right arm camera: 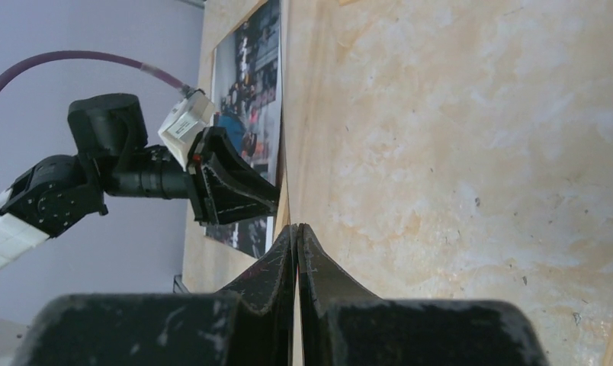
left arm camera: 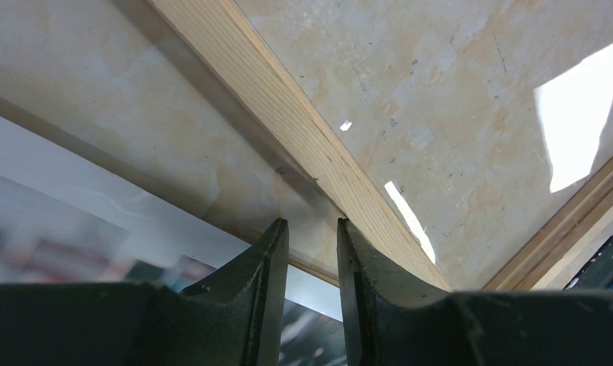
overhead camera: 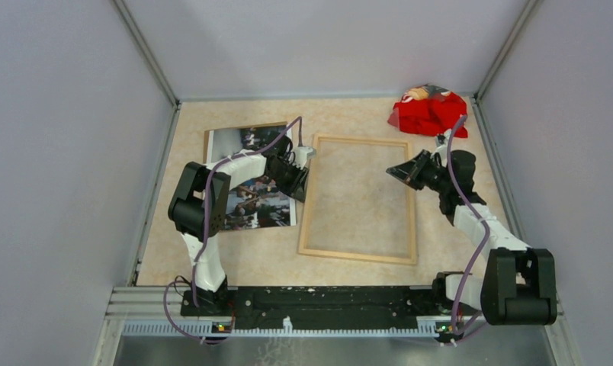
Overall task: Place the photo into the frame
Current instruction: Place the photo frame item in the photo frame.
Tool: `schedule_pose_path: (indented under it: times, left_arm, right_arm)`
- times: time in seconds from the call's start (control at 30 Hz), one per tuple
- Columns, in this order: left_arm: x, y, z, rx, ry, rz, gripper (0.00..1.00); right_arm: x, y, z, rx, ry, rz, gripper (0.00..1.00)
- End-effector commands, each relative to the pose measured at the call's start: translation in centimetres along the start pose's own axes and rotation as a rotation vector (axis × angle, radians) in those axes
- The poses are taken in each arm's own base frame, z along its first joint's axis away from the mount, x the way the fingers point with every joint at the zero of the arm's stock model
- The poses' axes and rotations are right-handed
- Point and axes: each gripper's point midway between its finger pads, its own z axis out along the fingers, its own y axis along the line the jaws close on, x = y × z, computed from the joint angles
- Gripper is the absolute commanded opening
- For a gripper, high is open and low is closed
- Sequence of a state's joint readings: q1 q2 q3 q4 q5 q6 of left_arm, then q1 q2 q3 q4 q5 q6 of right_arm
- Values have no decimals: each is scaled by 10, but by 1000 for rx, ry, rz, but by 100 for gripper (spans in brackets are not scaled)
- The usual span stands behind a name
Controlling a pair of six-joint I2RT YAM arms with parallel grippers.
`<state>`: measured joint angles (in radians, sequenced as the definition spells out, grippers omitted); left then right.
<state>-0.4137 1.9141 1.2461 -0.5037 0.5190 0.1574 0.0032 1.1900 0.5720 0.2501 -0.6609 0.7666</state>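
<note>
Surface: a beige, marbled tabletop [overhead camera: 235,263]. It is boxed in by pale grey walls [overhead camera: 59,152] on three sides, with metal rails at the corners and along the near edge. A crumpled red cloth [overhead camera: 429,113] lies beyond the frame's far right corner.

The frame [overhead camera: 357,256] lies flat at mid-table. Its long axis runs near to far, with the far end leaning slightly right. The tabletop shows through its pane.

The photo [overhead camera: 254,202] lies flat, picture side up, just left of the frame. Its long axis also runs near to far, and it is turned a little relative to the frame. A thin brown edge shows along its far and left sides. The photo is not in the frame.

The left arm is folded at the elbow, forearm reaching right across the photo toward the frame. The left gripper [overhead camera: 300,183] is low at the frame's left rail, over the strip of table between photo and frame. Its jaws stand slightly apart, and we see nothing pinched between them.

The right arm reaches in from right of the frame, wrist raised. The right gripper [overhead camera: 393,172] points left over the frame's right half, clenched tight and holding nothing.
</note>
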Motion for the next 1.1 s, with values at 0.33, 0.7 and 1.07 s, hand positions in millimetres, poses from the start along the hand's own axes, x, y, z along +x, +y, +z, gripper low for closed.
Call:
schedule_pose_path:
  times: [0.33,0.7,1.07]
  left_arm:
    - [-10,0,0,7,-29,21,37]
    - [-7,0,0,2,-26,25,36]
    - [-9,0,-2,2,-31,31,36]
  right_arm:
    - [-1,-27,12,95,4,40,33]
    - [-16,-15,27,48,59,7,51]
    - [-15,-10,35,12,110,45,11]
